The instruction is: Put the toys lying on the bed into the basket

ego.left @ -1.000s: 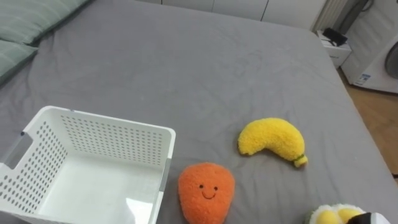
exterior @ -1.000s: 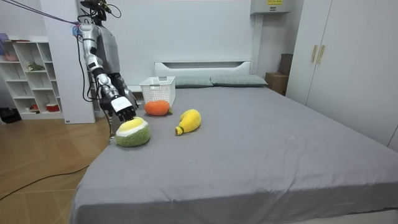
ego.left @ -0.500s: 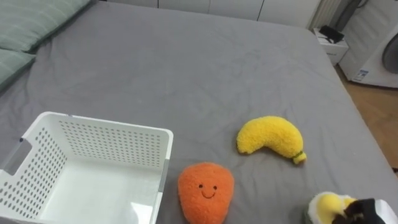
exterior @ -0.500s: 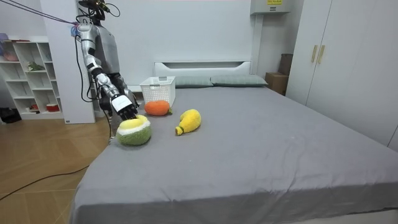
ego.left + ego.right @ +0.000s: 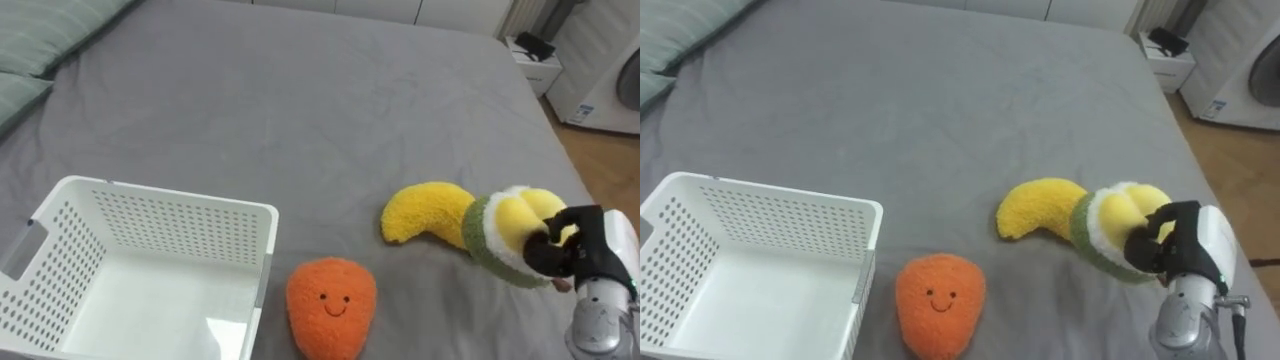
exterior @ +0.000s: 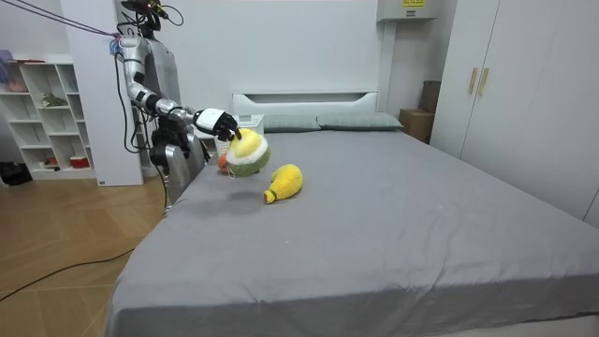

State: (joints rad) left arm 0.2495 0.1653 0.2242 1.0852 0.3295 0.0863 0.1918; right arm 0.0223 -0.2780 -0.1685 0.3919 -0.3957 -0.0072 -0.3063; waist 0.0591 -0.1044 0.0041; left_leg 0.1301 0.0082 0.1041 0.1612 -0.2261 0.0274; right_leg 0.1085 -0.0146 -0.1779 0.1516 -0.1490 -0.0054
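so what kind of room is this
A bedroom, most likely: a wide bed with a grey sheet, pillows against its white headboard, and tall wardrobe doors on the room view's right. The right hand holds a round plush toy over the bed.

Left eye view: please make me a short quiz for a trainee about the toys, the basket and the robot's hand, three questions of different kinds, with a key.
1. True or false: the white basket already has a toy inside.
2. Fill the gap: the smiling toy lying beside the basket is coloured ___.
3. Choose one: the fingers of the right hand are curled on
A. nothing
B. the round green and yellow toy
C. the basket's rim

Key: 1 false, the basket is empty; 2 orange; 3 B.
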